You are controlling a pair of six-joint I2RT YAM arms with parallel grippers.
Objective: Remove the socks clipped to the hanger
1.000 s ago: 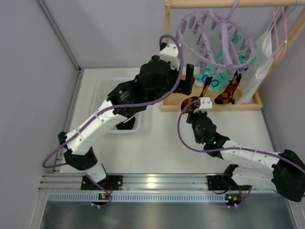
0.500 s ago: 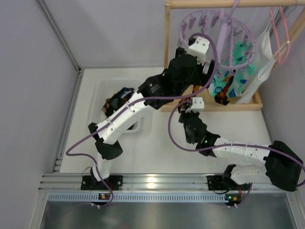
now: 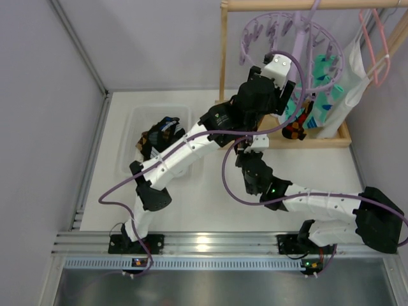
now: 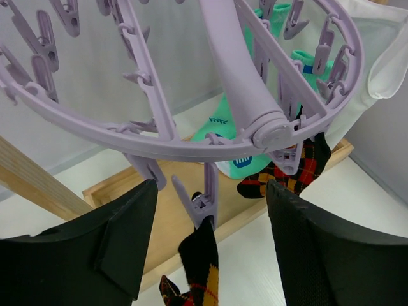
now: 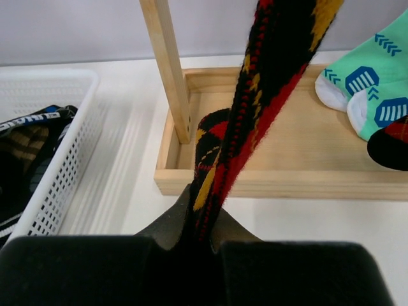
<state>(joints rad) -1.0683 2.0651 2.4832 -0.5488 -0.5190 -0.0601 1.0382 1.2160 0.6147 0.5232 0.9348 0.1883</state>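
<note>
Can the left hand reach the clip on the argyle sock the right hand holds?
Probably yes: the left hand sits open, straddling that lavender clip, with nothing in the gap to block it.

glossy lavender plastic hanger [image 4: 233, 70], knitted cloth socks [image 5: 268, 95], matt wooden rack [image 5: 167, 76].

The overhead camera hangs high behind the arm bases, looking down across the whole worktop [image 3: 210, 191] to the wooden rack [image 3: 224, 64] at the far edge. The left wrist camera peers out through the left claw [image 4: 211, 190], very near the hanger [image 4: 255, 121], while the right wrist camera sits low behind what seems the right claw [image 5: 203, 220], a dark blur, facing along the argyle sock [image 5: 268, 95] close up. All three share the rack's wooden base.
</note>
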